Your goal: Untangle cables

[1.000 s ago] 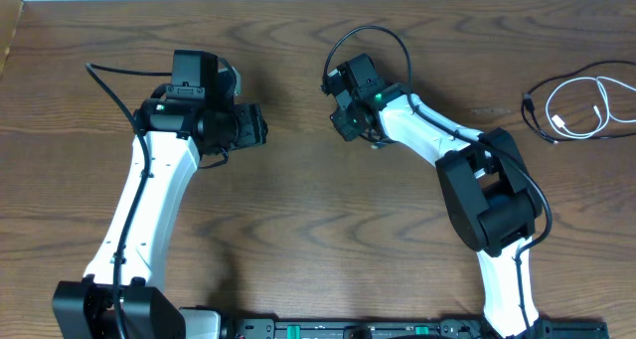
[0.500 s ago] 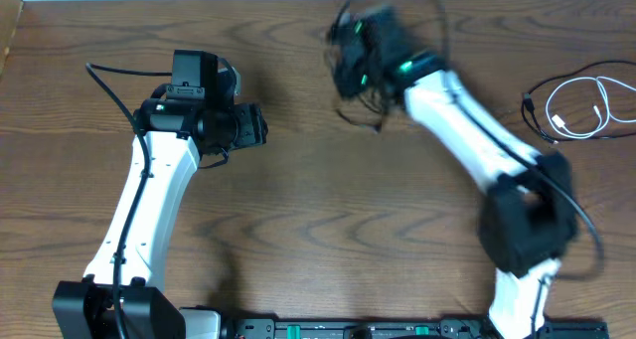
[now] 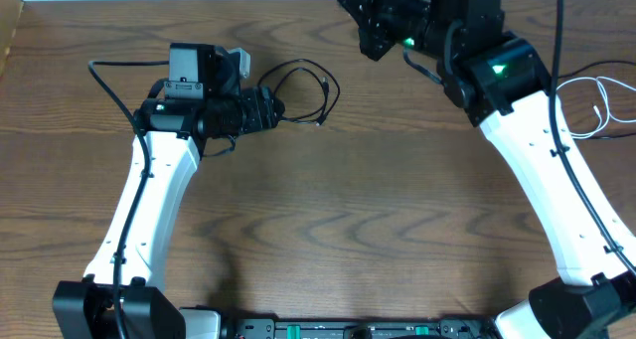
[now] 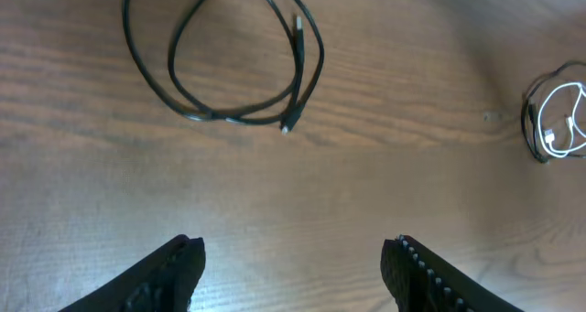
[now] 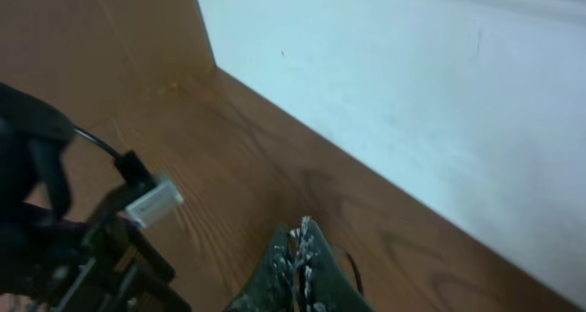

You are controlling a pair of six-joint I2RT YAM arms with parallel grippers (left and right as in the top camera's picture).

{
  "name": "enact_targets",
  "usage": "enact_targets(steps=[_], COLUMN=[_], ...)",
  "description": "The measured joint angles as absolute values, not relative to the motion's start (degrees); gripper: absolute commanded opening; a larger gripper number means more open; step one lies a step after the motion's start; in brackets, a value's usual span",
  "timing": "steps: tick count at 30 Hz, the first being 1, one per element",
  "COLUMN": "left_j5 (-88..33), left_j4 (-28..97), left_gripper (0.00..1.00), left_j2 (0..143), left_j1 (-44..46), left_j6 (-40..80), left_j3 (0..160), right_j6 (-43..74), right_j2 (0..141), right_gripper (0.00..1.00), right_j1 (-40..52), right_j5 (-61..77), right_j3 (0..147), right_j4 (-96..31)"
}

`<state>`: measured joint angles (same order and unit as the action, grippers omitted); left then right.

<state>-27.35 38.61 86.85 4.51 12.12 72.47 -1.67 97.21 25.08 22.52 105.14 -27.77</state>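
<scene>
Right arm [image 3: 517, 110] is swinging high toward the far edge now, well clear of the middle of the table [image 3: 397, 230] where it was working a second ago, and a black cable [image 3: 321, 121] is lying where none was showing before, just in front of the left gripper [image 4: 293, 248]. That gripper is sitting with its fingers spread wide and nothing between them, well above the wood. The cable is resting in one loose, roughly round loop straight ahead of it, apart from the fingertips, with both plug ends lying on the same side of the loop. The right gripper [image 5: 298, 243] is looking pressed together and, as far as I can tell, carrying nothing, pointing off at the back wall. The left side is clearly nearer for any next pick. The remaining white and black cords [image 3: 584, 81] are sitting bunched at the far right edge, partly hidden behind the right arm.
</scene>
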Motion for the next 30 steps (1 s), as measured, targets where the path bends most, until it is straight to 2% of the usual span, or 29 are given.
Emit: enact_targets(steps=[2,10,12,15,22,30], left_j5=[-26.6,-17.5,-16.5,-15.7,-14.8,-10.3], left_j4=[40.3,43.0,41.0,35.0,21.3,15.8], left_gripper=[0.67,0.67,0.67,0.67,0.67,0.67], left_j2=[86.8,88.7,90.1,93.4,101.1,110.5], left_j1=[4.5,4.5,4.5,4.5,4.5,4.5], left_j6=[12.3,13.6,14.0,14.8,15.2,15.3], left_j3=[72.5,72.5,72.5,72.4,72.4,72.4], right_j6=[-1.7,-1.5,-1.5,-0.4,1.9,4.1], right_j2=[97.9,105.4,108.5,111.7,112.0,112.0], right_gripper=[0.13,0.16,0.27,0.32,0.32,0.29], right_j1=[25.1,25.1,25.1,24.9,21.7,13.3], right_j5=[21.1,18.0,17.4,15.5,9.0,6.6], right_j3=[105.1,105.0,104.9,104.3,104.1,104.1], right_j4=[-29.5,-35.9,-37.0,-38.7,-43.9,-53.2])
